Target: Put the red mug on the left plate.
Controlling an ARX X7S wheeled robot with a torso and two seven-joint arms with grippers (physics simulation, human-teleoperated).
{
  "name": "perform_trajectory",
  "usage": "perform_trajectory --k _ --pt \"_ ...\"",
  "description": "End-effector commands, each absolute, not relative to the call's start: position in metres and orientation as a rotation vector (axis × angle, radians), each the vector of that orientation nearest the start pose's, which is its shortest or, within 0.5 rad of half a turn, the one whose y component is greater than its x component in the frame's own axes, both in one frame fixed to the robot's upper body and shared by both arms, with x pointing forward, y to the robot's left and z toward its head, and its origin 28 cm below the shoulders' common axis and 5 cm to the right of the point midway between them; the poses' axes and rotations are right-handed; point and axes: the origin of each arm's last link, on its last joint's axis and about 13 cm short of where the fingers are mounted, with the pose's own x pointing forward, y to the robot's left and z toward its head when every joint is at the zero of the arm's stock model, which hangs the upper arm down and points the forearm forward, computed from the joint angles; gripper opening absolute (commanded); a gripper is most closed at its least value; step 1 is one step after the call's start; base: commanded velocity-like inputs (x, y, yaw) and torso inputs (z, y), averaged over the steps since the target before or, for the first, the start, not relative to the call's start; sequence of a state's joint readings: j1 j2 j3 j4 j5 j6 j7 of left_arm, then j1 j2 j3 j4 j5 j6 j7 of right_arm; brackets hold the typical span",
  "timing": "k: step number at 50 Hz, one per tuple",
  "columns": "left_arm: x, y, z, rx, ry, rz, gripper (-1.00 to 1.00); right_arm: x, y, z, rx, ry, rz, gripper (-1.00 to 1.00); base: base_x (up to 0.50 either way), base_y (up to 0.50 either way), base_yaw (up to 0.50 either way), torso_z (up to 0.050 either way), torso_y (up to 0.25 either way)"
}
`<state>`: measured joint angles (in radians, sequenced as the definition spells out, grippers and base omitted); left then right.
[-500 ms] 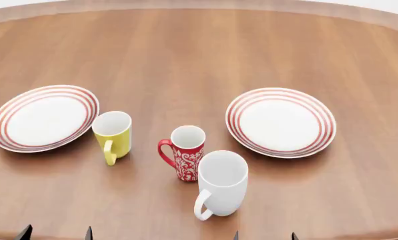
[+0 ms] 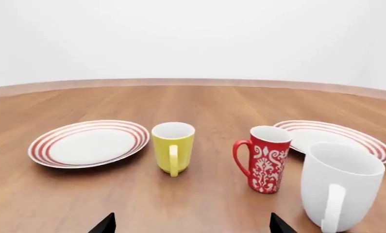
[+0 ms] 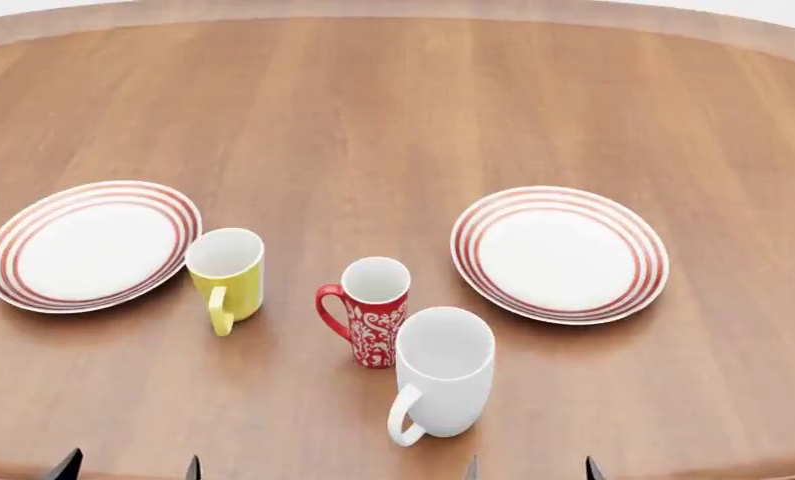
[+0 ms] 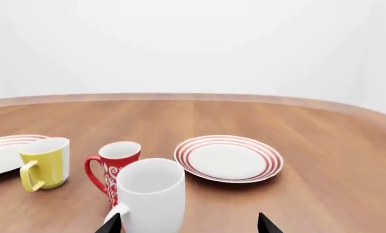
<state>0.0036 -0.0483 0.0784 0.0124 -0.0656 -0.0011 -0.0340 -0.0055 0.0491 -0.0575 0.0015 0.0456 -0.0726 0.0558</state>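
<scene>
The red mug [image 3: 368, 312] with white scrollwork stands upright mid-table, its handle towards the yellow mug. It also shows in the left wrist view [image 2: 267, 160] and the right wrist view [image 4: 111, 165]. The left plate [image 3: 90, 245], white with red rings, lies bare at the far left and shows in the left wrist view [image 2: 89, 143]. My left gripper [image 3: 128, 468] is open and empty at the near table edge, well short of the mugs [image 2: 193, 225]. My right gripper [image 3: 532, 468] is open and empty, just in front of the white mug [image 4: 189, 224].
A yellow mug [image 3: 226, 275] stands beside the left plate's right rim. A larger white mug [image 3: 440, 370] stands in front of the red mug, touching or nearly so. A second ringed plate [image 3: 560, 253] lies at the right. The wooden table [image 3: 370, 120] stretches far beyond.
Everything on the table sits slightly lower in the head view, so the view has shifted a little. The left fingertips have edged to the right. No object has moved on the table.
</scene>
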Motion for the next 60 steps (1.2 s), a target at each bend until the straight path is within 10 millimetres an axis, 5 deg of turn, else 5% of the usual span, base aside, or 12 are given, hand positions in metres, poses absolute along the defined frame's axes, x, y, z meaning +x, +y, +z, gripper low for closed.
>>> perform_trajectory --k 1,27,60 --pt "0.2073 0.1990 0.0148 -0.019 -0.005 -0.054 1.00 0.2080 -0.0954 0.0165 -0.007 -0.076 0.003 1.00 0.00 0.44 0.00 0.000 0.000" --pt "0.2088 0.1984 0.0137 -0.017 -0.006 -0.059 1.00 0.2081 -0.0948 0.0161 -0.005 -0.078 0.020 1.00 0.06 0.50 0.00 0.000 0.000" --pt "0.2088 0.1984 0.0135 -0.017 -0.001 -0.065 1.00 0.2085 -0.0951 0.0162 0.011 -0.079 0.013 1.00 0.40 0.37 0.00 0.000 0.000"
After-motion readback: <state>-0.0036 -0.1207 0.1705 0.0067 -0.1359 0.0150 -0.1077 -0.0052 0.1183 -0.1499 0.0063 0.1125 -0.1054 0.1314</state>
